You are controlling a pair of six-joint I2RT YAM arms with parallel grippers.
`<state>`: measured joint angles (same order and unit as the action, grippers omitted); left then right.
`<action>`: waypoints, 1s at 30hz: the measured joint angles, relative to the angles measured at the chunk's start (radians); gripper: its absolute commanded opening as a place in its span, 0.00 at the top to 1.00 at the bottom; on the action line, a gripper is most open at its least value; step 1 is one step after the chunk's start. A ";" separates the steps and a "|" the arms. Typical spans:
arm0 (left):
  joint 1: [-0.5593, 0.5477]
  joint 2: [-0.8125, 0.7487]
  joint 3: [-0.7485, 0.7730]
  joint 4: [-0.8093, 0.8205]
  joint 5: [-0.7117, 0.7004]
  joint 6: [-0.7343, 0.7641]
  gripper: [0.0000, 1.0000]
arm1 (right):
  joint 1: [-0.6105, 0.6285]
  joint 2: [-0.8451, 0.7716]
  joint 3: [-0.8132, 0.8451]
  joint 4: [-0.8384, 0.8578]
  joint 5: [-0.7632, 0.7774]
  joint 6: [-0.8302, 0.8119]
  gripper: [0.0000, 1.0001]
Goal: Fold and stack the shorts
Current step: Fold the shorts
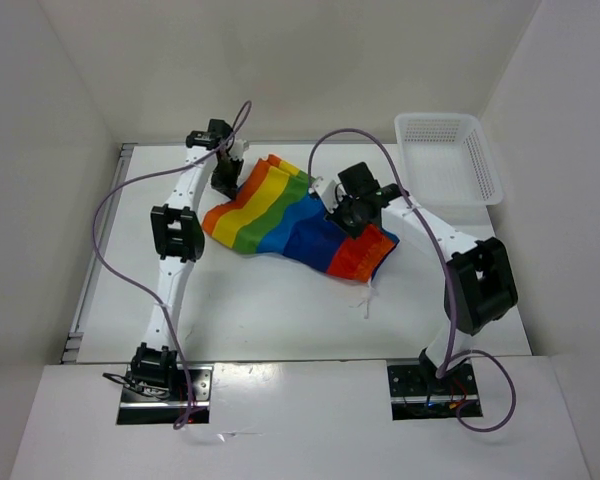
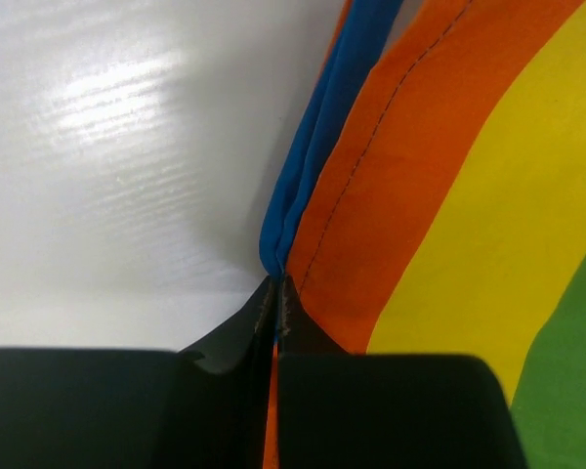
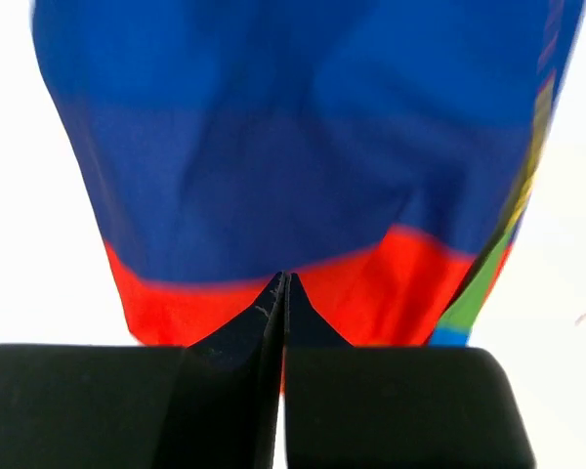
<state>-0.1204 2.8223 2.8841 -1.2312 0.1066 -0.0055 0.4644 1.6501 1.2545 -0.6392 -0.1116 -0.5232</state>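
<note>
1. A white drawstring (image 1: 368,298) is seen trailing onto the bare counter (image 1: 280,320) from the near right end of the shorts (image 1: 270,212).
2. The right tool (image 3: 284,277) is shut and empty above the red band of the shorts, at their right end.
3. The shorts are spread rumpled across the middle of the counter, with the stripes running from far left to near right.
4. The left tool (image 2: 276,281) is clamped on the orange-striped edge at the far left end of the shorts.
5. A white mesh basket (image 1: 448,120) is set at the far right corner, apart from the shorts.
</note>
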 measured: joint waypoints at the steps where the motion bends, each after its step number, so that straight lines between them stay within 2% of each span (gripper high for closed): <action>1: 0.005 -0.018 -0.039 0.008 0.010 0.000 1.00 | 0.016 0.014 0.029 0.005 -0.005 -0.002 1.00; 5: 0.049 -0.124 -0.251 0.026 0.056 -0.002 1.00 | 0.072 0.033 0.092 0.029 -0.012 -0.013 1.00; 8: 0.106 -0.280 -0.534 0.090 0.066 0.000 1.00 | 0.104 0.038 0.089 0.042 -0.023 -0.021 1.00; 13: 0.188 -0.647 -1.132 0.252 0.040 0.001 0.99 | 0.112 0.044 0.061 0.053 -0.027 -0.025 1.00; 16: 0.181 -0.832 -1.349 0.276 0.031 0.001 0.85 | 0.112 0.046 0.060 0.056 -0.027 -0.028 1.00; 17: 0.174 -0.870 -1.383 0.280 0.033 0.003 0.71 | 0.114 0.046 0.060 0.057 -0.027 -0.029 1.00; 19: 0.161 -0.929 -1.429 0.294 0.044 0.005 0.57 | 0.117 0.048 0.060 0.058 -0.027 -0.034 1.00; 21: 0.152 -0.960 -1.444 0.303 0.060 0.005 0.48 | 0.119 0.050 0.061 0.057 -0.024 -0.042 1.00; 24: 0.151 -0.989 -1.447 0.326 0.061 0.002 0.47 | 0.120 0.050 0.063 0.055 -0.017 -0.057 1.00; 26: 0.151 -1.009 -1.436 0.341 0.049 0.002 0.41 | 0.120 0.048 0.063 0.046 -0.011 -0.069 1.00; 30: 0.148 -1.022 -1.360 0.408 0.029 0.002 0.40 | 0.120 0.019 0.020 0.036 -0.014 -0.085 1.00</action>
<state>0.0277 1.8008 1.5238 -0.8234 0.1356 -0.0040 0.5846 1.6688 1.2743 -0.6029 -0.1253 -0.6086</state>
